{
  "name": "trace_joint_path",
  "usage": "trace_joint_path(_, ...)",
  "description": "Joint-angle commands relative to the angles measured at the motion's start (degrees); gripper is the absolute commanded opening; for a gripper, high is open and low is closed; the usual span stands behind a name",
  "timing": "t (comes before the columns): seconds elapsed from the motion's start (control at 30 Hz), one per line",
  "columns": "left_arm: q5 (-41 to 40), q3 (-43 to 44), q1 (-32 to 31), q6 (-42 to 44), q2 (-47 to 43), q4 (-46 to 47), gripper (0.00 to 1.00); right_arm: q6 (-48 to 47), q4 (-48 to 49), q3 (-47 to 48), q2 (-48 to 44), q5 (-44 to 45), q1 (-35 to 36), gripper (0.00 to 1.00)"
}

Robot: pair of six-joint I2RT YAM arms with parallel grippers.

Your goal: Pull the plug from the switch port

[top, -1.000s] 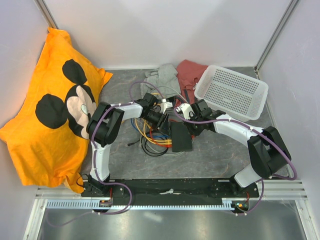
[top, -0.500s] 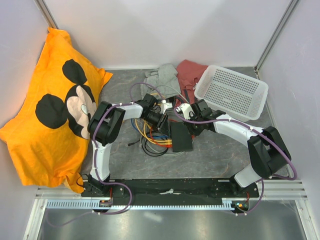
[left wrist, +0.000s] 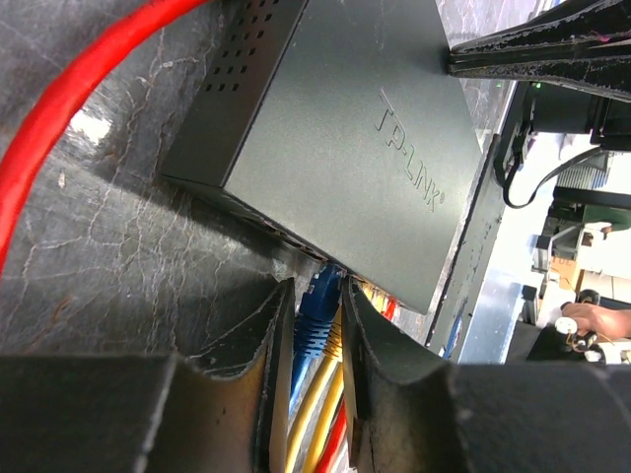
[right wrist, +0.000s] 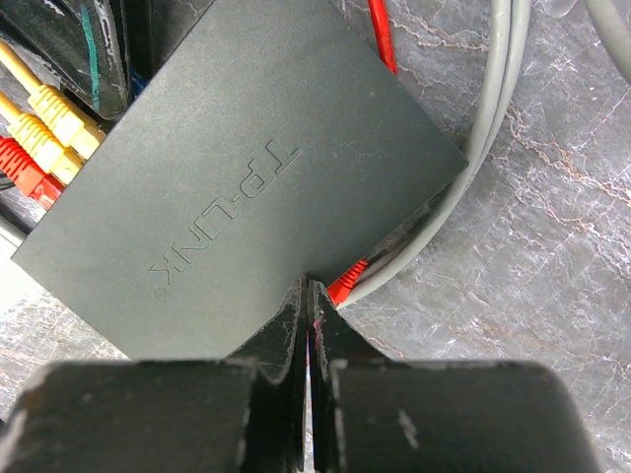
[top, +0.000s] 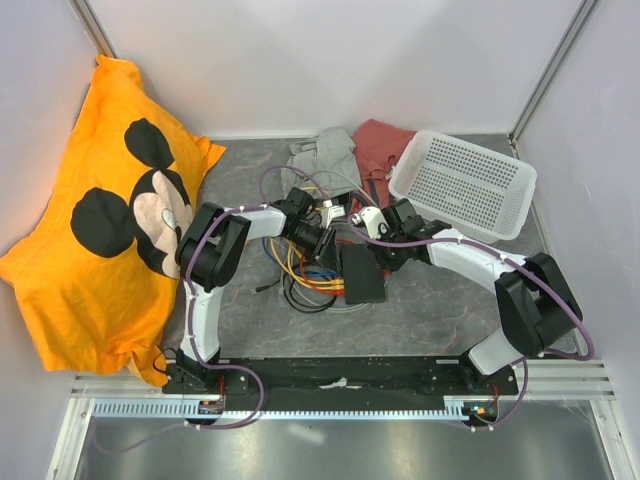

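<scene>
**Left jaws straddle the blue plug, right arm pins the switch**

Barely a twitch from overhead since a second ago: both arms sit in the same crouch over the tangle, and the left elbow has only edged a shade inward.

In tight now. The left gripper (left wrist: 316, 289) has its fingers either side of the blue plug (left wrist: 315, 313), with only a sliver of room left. Whether they truly pinch it, I cannot tell. A yellow cable (left wrist: 314, 394) crowds in just below the plug, inside the same gap, and a red cable (left wrist: 69, 94) arcs across the table (left wrist: 118, 266) off to the left of the fingers.

The right gripper (right wrist: 307, 286) is clamped shut on nothing, its tips touching the top of the switch (right wrist: 227, 168) at its near edge. Left of those tips sit yellow plugs (right wrist: 54, 118) and a red plug (right wrist: 25, 163). To the right, grey cables (right wrist: 483, 168) curl round the box corner.

Beyond the arms lie a white basket (top: 462, 185), crumpled cloths (top: 345, 148) and an orange Mickey cushion (top: 100, 200).

The switch is flat and matte black, lettered TP-LINK, with vent holes down one side. The switch port lies straight ahead of the left fingertips, hidden under the box's lip
</scene>
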Motion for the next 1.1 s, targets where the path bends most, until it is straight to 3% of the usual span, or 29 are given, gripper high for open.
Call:
trace_joint_path(0.0, -3.80, -0.31, -0.69, -3.01, 2.15, -0.34, 0.29, -1.34, -4.45, -1.51, 1.71, 3.12, -0.38, 0.00)
trace_joint_path(0.37, -5.38, 2.50, -0.51, -8.10, 5.40, -2.01, 0.22, -1.25, -4.45, -1.51, 1.54, 3.21, -0.29, 0.00)
trace_joint_path(0.67, -9.33, 4.09, -0.51, -9.43, 5.22, -3.68, 0.02, -1.34, -4.45, -1.51, 1.89, 3.12, -0.38, 0.00)
trace_joint_path(1.07, -17.42, 4.18, -0.60, -8.64, 6.28, -6.14, 0.02, -1.34, -4.36, -1.34, 2.41, 2.85, -0.38, 0.00)
